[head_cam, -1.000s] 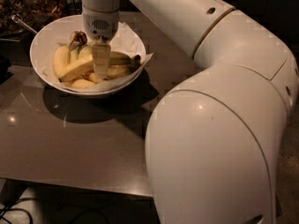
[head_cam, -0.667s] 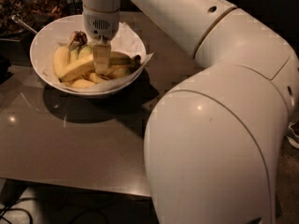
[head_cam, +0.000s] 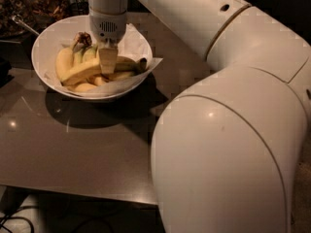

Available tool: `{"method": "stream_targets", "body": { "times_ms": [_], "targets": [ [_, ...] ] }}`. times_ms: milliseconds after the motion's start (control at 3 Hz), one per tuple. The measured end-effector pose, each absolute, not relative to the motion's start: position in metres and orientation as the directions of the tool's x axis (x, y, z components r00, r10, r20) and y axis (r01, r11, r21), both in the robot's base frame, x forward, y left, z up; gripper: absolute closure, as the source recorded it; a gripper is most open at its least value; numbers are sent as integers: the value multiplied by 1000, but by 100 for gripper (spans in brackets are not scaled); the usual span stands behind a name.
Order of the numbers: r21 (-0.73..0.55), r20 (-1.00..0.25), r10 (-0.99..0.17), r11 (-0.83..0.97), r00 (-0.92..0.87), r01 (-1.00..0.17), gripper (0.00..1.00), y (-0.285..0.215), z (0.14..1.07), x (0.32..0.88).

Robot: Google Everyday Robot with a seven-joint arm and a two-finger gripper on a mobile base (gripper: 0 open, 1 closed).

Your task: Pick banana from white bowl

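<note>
The hand (head_cam: 108, 64) is down inside the white bowl (head_cam: 40, 45), pointing straight down from the wrist of the big white arm (head_cam: 233, 149). Its lower end sits right on the pile of fruit. Whether it is clamped on anything or only set against it, I cannot tell.

The banana (head_cam: 81, 73) is the longest one there, curved and deep yellow. It lies across the bowl with its dark stem tip toward the bowl's right rim. The hand meets it at about mid-length, and the fruit passes behind the hand's tip and shows on both sides of it. Shorter bananas (head_cam: 65, 59), paler and joined at a brown stem, are bunched just behind it on the left. Crinkled white paper (head_cam: 133, 39) lines the bowl and juts over its right rim.

The bowl stands near the far left corner of the counter (head_cam: 73, 149), a smooth grey-brown top that shows the bowl's shadow and a few glints of light. Past the far edge, a dark bowl (head_cam: 29, 6) with a spoon (head_cam: 23, 24) sits in shadow. The room is dim. Below the near edge, at the left corner, cables (head_cam: 9, 217) lie on the floor.
</note>
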State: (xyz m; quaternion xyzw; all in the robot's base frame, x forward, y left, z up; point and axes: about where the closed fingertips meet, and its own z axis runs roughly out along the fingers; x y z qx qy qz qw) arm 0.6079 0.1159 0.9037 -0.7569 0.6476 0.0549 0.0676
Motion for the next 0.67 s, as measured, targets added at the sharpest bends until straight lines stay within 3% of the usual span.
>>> {"method": "stream_targets", "body": {
  "times_ms": [667],
  "targets": [
    [-89,-215,-968,-113,130,-990,100,111,927,589]
  ]
}}
